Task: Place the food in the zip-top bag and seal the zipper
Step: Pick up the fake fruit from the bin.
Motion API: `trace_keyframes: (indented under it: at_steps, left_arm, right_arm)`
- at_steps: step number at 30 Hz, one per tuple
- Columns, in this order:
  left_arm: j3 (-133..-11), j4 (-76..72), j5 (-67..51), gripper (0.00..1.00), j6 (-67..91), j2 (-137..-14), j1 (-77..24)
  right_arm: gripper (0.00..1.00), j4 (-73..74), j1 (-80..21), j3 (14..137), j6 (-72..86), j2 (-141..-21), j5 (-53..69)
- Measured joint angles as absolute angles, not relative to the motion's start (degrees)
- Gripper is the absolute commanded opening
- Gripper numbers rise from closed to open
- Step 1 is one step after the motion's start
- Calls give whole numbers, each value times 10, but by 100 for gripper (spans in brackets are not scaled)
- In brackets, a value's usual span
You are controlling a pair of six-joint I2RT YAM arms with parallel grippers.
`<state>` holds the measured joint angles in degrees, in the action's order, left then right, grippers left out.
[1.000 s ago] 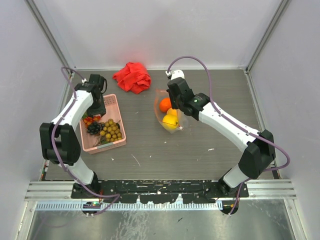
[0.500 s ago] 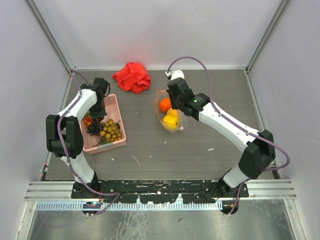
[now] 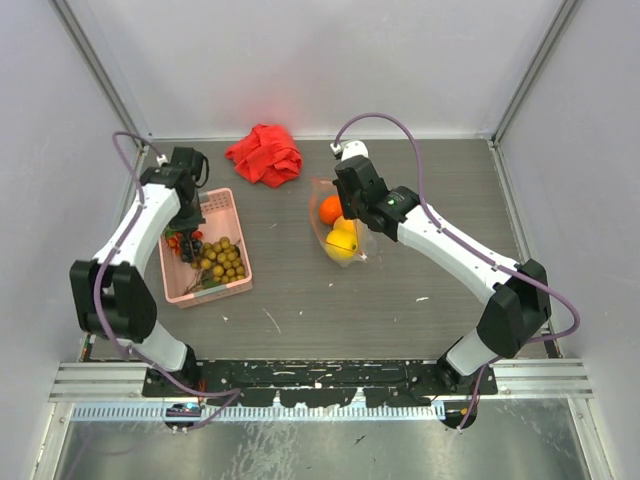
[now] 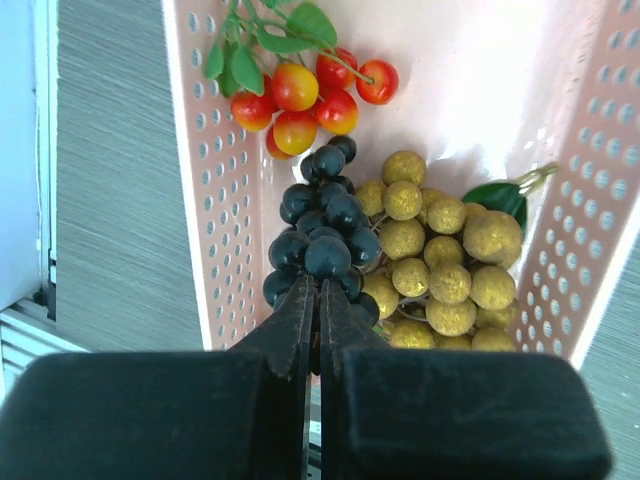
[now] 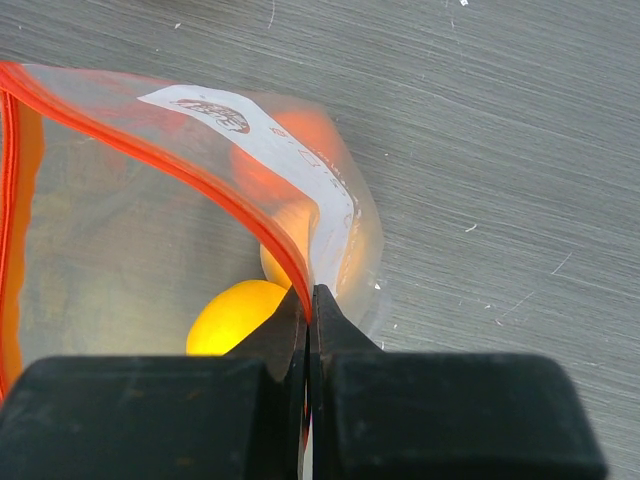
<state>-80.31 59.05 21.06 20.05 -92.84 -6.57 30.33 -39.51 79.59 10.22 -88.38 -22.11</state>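
A clear, wrinkly zip-top bag (image 5: pixel 150 230) rested on the counter with its mouth gaping, its orange-red zipper (image 5: pixel 200 185) pinched between the tips of the right jaws. Inside, just beyond and left of those tips, sat a yellow lemon (image 5: pixel 235 315), with an orange (image 3: pixel 331 209) farther in. A cluster of dark berries (image 4: pixel 325 235) lay against the tips of the closed left jaws; whether a stem was pinched could not be told. Olive-brown grapes (image 4: pixel 440 265) lay just right of the cluster, and red berries (image 4: pixel 310 90) with green leaves lay beyond it.
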Motion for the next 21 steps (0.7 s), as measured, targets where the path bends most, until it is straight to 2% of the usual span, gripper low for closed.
trace_keyframes:
  at_steps: [10, 21]
  left_arm:
    - [-810, 590, 204, 0, 202, -810, -66]
    - [-857, 592, 133, 0, 219, -735, -89]
  right_arm:
    - [0, 303, -395, 796, 103, -884, -215]
    - [0, 303, -395, 796, 104, -884, -212]
